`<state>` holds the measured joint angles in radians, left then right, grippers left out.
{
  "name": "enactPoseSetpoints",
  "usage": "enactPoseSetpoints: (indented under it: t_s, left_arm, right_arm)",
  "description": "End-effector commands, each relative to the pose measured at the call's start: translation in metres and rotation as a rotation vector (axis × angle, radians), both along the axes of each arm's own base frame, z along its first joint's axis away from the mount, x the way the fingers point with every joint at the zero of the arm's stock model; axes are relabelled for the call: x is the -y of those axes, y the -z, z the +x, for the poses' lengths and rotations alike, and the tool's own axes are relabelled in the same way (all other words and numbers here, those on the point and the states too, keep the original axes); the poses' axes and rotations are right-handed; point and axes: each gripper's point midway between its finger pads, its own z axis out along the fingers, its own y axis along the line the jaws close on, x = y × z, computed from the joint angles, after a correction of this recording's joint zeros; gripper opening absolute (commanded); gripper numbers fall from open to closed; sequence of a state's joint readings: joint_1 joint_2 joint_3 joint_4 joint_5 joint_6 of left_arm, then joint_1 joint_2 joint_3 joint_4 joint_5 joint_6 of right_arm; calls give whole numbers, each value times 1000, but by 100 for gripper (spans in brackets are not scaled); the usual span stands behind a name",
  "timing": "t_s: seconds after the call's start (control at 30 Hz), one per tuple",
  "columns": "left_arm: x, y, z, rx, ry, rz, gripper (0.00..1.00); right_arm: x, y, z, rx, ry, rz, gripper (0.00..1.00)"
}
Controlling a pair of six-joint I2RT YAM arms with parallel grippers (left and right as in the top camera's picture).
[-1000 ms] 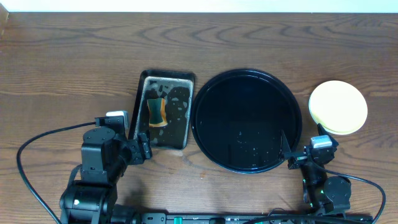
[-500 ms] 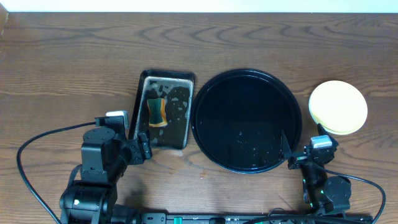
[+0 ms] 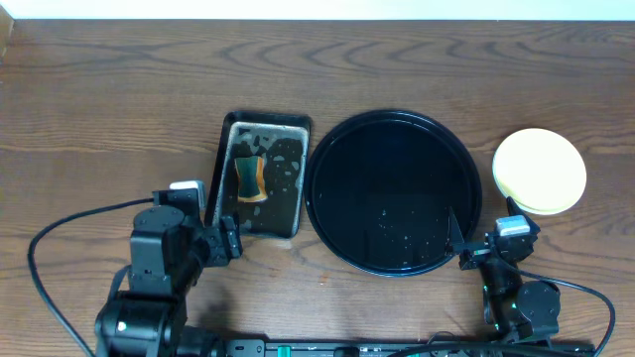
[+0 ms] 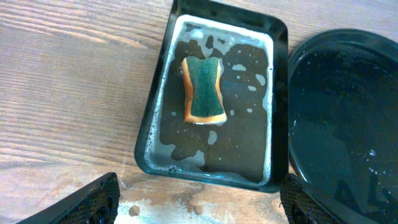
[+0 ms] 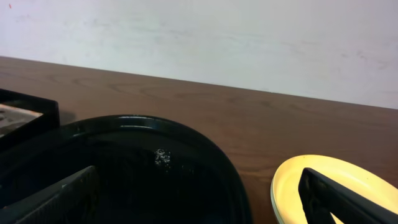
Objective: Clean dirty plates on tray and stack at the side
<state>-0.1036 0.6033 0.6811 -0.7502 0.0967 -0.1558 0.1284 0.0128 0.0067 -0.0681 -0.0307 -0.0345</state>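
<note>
My left gripper [image 4: 200,204]: released, empty, below lower edge of pan [image 4: 151,127] | my right gripper [image 5: 198,198]: released, empty, over gap between tray [image 3: 393,114] rim and plates [image 3: 539,167]

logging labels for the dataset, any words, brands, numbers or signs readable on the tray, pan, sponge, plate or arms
No readable text in any view.
Black tray: no marking.
Metal pan: no marking.
Sponge: no label.
Yellow plate: plain.
Left arm and right arm: no lettering shows.
Green spot at the bottom edge of the overhead view: too small to read.
</note>
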Motion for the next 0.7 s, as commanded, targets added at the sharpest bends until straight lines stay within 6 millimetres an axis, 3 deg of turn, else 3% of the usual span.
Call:
enactPoseSetpoints:
  t_s: [0.0, 0.33, 0.67]
  left_arm:
    - [-9, 10, -8, 40, -26, 20, 83]
    - [-23, 30, -7, 264, -96, 7, 83]
    - [-23, 19, 19, 594, -98, -14, 83]
  right_arm:
    - [3, 1, 0, 1, 9, -11, 99]
    - [3, 1, 0, 0, 9, -11, 99]
    - [3, 1, 0, 0, 9, -11, 99]
